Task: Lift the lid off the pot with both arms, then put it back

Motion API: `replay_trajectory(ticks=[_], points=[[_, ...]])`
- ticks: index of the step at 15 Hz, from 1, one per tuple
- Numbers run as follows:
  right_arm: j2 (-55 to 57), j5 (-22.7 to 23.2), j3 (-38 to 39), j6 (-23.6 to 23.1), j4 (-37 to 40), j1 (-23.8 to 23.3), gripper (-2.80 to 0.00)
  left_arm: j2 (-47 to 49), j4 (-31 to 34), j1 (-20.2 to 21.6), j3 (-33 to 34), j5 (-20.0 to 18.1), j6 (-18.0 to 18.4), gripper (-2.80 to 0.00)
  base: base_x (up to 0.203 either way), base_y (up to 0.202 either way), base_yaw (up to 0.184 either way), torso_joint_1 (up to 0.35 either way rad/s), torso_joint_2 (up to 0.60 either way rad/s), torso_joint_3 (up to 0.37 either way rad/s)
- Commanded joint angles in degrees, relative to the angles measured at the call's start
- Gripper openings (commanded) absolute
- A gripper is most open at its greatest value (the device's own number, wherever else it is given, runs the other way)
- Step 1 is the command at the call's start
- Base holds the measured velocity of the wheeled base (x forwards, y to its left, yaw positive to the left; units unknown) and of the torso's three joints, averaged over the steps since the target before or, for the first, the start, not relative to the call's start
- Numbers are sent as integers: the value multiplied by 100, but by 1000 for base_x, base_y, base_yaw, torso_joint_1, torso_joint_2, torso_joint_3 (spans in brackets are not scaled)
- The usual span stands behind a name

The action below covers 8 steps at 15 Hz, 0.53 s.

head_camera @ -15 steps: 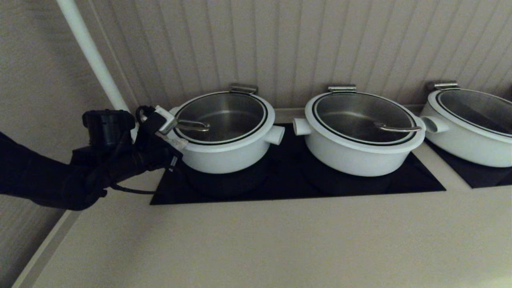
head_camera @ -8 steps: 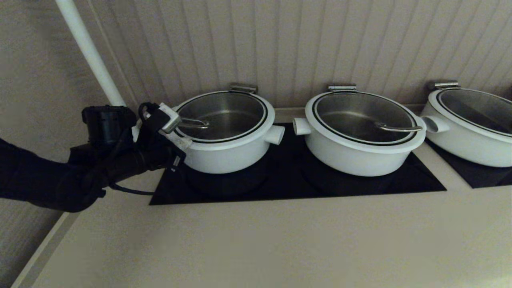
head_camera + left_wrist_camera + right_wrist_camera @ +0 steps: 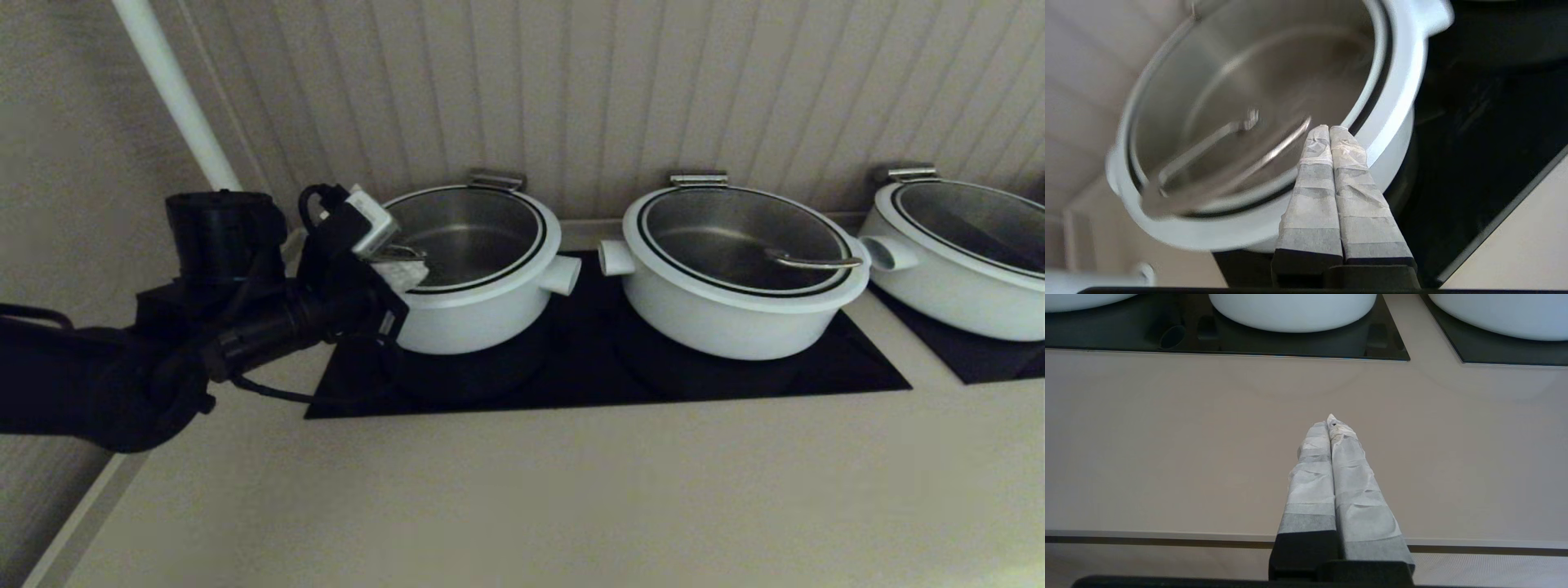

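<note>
Our left gripper (image 3: 1329, 130) hangs at the lid (image 3: 465, 233) rim, fingers (image 3: 1310, 196) pressed together, empty — they could skid off the steel loop (image 3: 1208, 143); the right gripper (image 3: 1331, 420), closed, idles over the worktop (image 3: 1167, 437).

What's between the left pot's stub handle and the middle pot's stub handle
Nothing. In the head view, the pot's stub handle and the middle pot's stub face each other across a short gap, with only bare black cooktop beneath.

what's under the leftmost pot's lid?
Through the glass lid only the pot's bare steel inside shows, no contents. The left gripper, fingers shut, sits at the lid's left edge and covers that part in the head view.
</note>
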Motion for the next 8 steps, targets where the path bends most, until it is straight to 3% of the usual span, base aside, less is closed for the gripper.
replay_trajectory(ticks=[1,8], points=[[-2,2,0,-10,-2,-5,-280,-202,-33,-42,15,-25,158,-280,0,0,0,0,0,0],[-2,2,0,-2,-2,-5,-280,-922,6,-443,96,-4,403,-280,0,0,0,0,0,0]])
